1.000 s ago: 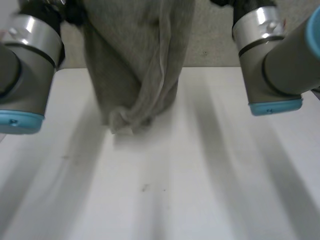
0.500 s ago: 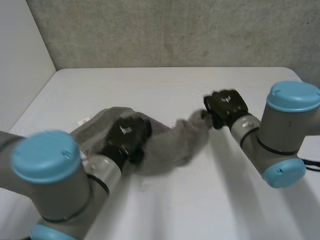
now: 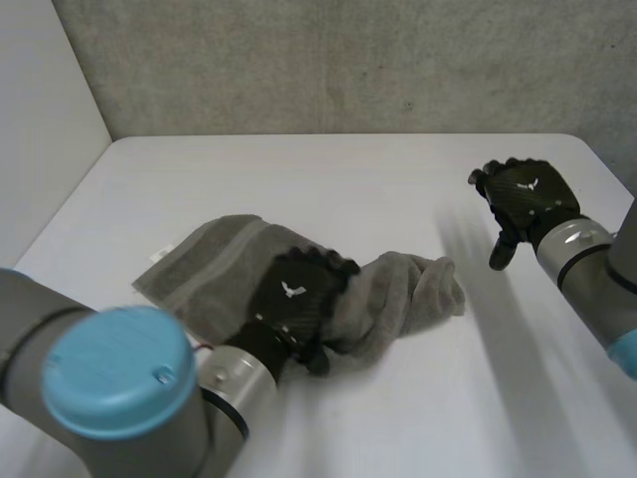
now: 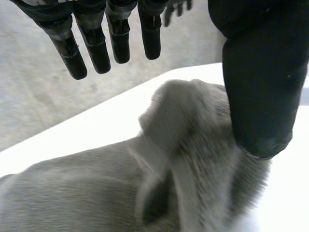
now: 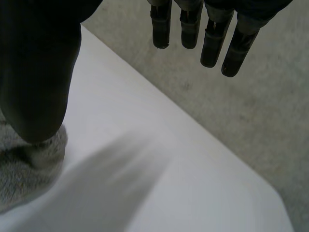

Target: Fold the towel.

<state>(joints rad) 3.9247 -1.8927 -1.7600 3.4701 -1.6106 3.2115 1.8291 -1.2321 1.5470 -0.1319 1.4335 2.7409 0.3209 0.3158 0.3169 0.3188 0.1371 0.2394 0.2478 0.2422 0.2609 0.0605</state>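
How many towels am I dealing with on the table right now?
1. One grey towel lies bunched on the white table, partly under the open left robot hand; the open right robot hand hovers apart from it. Its folds could hide another, but none shows.

Towel (image 3: pixel 204 264) is across the middle of the table (image 3: pixel 348 179), my left hand (image 3: pixel 299 297) over its middle, my right hand (image 3: pixel 525 199) way off to its right.
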